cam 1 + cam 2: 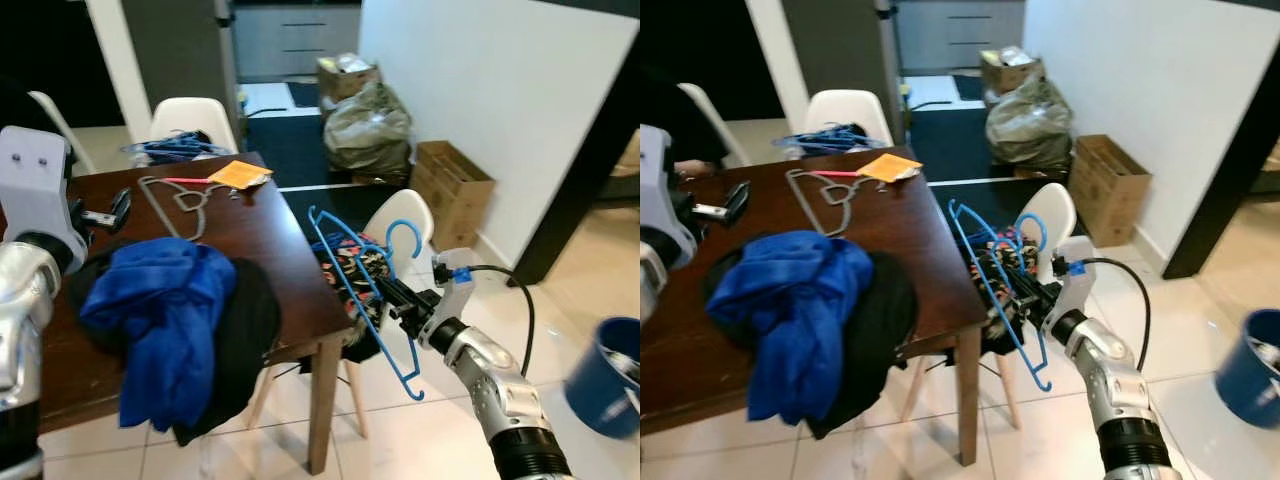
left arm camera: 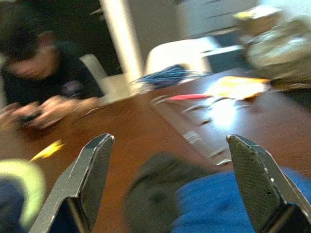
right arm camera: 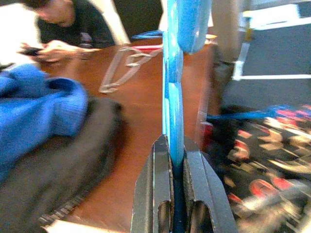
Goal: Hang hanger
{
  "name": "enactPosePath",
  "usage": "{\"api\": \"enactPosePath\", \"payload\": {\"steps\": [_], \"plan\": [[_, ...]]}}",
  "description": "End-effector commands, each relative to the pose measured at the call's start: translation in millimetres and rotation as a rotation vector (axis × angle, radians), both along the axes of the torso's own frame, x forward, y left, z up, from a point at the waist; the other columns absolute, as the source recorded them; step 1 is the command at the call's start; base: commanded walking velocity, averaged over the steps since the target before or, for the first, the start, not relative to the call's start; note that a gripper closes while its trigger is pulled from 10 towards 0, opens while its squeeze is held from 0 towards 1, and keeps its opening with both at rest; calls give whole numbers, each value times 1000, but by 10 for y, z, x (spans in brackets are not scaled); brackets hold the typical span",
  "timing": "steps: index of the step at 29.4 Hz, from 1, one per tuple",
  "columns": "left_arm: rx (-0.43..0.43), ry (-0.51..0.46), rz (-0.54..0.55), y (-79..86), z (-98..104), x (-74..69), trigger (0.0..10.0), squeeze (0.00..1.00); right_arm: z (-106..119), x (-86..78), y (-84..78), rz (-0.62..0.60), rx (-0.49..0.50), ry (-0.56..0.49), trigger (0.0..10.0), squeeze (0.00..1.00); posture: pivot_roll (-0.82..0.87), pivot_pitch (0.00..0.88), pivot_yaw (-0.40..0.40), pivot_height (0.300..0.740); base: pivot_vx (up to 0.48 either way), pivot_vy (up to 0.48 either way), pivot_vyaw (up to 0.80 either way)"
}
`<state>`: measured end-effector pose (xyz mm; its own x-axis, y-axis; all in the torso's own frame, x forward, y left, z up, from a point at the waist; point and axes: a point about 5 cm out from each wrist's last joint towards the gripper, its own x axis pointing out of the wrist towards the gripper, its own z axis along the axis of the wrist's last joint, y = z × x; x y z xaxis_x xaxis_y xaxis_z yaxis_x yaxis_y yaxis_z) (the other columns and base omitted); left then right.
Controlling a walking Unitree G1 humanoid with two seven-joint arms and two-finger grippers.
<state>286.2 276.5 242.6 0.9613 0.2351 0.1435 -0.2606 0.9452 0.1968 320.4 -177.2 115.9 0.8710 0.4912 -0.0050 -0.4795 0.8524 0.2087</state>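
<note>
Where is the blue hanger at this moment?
The blue hanger is held in the right gripper, on the robot's right in the eye views, just off the wooden table's right edge and in front of the white chair.

A brown table (image 1: 270, 245) stood on pale tiles (image 1: 420, 440), white chairs (image 1: 195, 118) at twelve o'clock, a white wall (image 1: 500, 90) at two.
</note>
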Motion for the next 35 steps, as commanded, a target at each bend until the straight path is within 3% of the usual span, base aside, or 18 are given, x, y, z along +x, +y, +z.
{"api": "enactPosePath", "payload": {"steps": [1,5,11,18,24,28,35], "plan": [[-71,-10,15,-38,-142,-15,10000,0,83,12,42,15,30,-49,10000,0,28,0,-2,731,0,0,788],[-173,-69,-6,-121,-219,-38,10000,0,121,12,49,12,33,-77,10000,0,29,0,-4,731,0,0,789],[-211,-123,-18,-122,-191,-62,10000,0,135,14,72,23,31,-85,10000,0,33,0,-5,731,0,0,789],[-327,-199,-43,-135,-216,-77,10000,0,126,62,57,-5,56,-58,10000,0,33,0,-11,731,0,0,450],[-339,-184,-70,-225,-251,-28,10000,0,115,68,46,-12,56,-51,10000,0,26,0,-9,731,0,0,0],[-323,-191,-113,-346,-219,41,10000,0,109,62,39,-18,57,-51,10000,0,24,0,-5,731,0,343,0],[-305,-203,-132,-374,-165,63,10000,0,104,57,33,-22,61,-50,10000,0,25,0,-3,731,0,402,0]]}}
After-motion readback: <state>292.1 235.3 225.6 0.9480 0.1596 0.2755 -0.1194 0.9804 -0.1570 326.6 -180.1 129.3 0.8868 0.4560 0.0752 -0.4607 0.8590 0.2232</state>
